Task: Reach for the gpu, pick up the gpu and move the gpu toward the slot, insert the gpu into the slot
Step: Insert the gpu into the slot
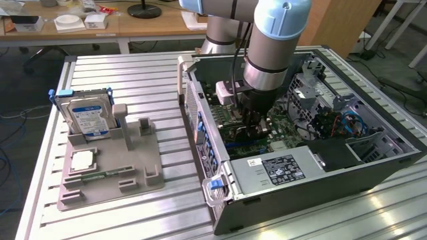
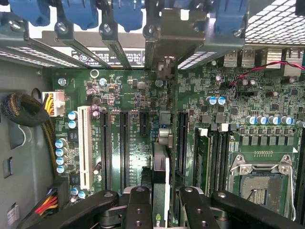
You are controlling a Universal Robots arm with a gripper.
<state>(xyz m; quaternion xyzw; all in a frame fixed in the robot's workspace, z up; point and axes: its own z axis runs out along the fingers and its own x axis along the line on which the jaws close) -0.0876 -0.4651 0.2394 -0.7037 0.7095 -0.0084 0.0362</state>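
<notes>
In the exterior view my gripper [image 1: 252,127] reaches down inside the open computer case [image 1: 373,170], just above the green motherboard [image 1: 283,125]. In the wrist view the gripper [image 2: 159,193] is opening around the gpu [image 2: 160,167], a thin dark card seen edge-on between the two black fingers [image 2: 138,205]. The card runs along the board toward the case's rear wall, where a metal bracket [image 2: 167,33] sits among the blue clips. The slot lies directly under the card and is mostly hidden; a small blue piece [image 2: 164,128] shows beyond the card's edge. Whether the card is seated I cannot tell.
Black slots [image 2: 106,148] and a white slot [image 2: 85,143] flank the card, with the silver processor socket [image 2: 259,179] farther off. A power supply [image 1: 277,170] fills the case's near corner. Outside, a grey holder [image 1: 133,185] carries a blue-labelled hard drive [image 1: 87,117] and a memory stick [image 1: 100,175].
</notes>
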